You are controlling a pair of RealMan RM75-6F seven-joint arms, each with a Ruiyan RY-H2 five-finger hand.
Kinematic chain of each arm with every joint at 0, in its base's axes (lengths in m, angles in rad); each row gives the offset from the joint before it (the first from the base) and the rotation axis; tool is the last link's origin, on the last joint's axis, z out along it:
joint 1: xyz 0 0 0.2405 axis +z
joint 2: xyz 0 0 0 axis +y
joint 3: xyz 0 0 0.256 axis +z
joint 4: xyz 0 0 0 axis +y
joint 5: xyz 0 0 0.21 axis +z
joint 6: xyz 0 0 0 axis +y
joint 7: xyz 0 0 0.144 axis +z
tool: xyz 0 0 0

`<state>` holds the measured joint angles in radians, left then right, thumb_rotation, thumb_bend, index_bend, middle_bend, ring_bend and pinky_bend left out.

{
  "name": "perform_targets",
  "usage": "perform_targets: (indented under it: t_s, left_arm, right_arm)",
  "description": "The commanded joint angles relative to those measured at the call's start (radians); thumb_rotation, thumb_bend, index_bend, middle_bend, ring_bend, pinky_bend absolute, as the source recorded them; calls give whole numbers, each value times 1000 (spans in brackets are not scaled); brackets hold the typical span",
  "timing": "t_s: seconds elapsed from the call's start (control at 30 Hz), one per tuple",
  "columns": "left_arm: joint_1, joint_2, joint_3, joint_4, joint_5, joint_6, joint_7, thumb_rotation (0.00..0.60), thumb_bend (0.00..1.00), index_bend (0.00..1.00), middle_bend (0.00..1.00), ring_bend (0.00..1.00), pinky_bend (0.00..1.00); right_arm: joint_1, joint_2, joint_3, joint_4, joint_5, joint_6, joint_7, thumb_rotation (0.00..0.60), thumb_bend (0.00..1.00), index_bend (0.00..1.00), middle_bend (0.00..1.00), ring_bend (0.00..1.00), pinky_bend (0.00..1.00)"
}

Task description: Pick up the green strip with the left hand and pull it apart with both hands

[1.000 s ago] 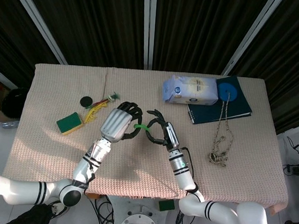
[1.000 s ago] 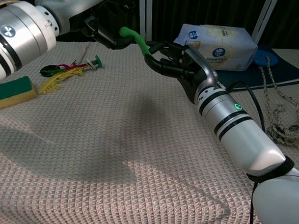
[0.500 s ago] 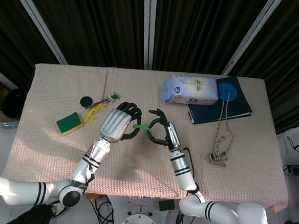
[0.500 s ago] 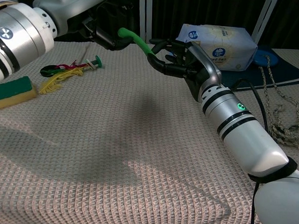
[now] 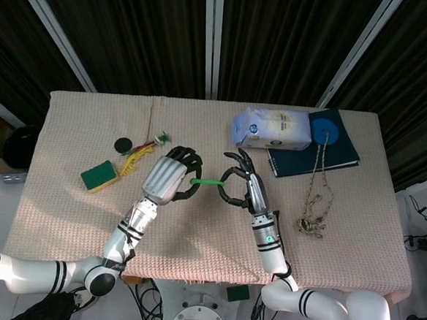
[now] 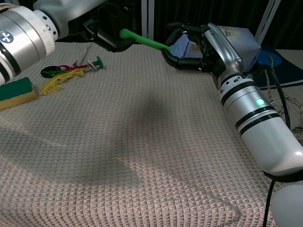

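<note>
Rightward the right hand [image 5: 242, 185] has swung since a second ago — the strip [image 5: 206, 181] now runs straight. Both it and the left hand [image 5: 170, 176] grip an end each, above the table [image 5: 194, 232].

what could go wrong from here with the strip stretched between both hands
1. The green strip is taut between the left hand and right hand; the right hand seems to pinch only its tip, so it might slip free.
2. If it snaps or releases, a hand may jerk toward the white packet close behind.
</note>
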<state>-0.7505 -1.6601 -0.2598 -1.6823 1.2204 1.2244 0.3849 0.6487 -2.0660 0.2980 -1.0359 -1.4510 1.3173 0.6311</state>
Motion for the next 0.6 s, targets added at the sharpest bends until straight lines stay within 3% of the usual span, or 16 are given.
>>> perform_targets:
  t_s: [0.03,0.6]
  left_arm:
    - [0,-4,0,6,2,1,2,575,351,553,356,230,212]
    - [4,-23,-3,29,18,15,4,575,352,553,356,230,212]
  right_arm:
    - [-3,7,1,-14,-14,37,-79,600,338,591,163,0,0]
    - [-7,-5,6,-35,-45,134,-299,600,353,592,162,0,0]
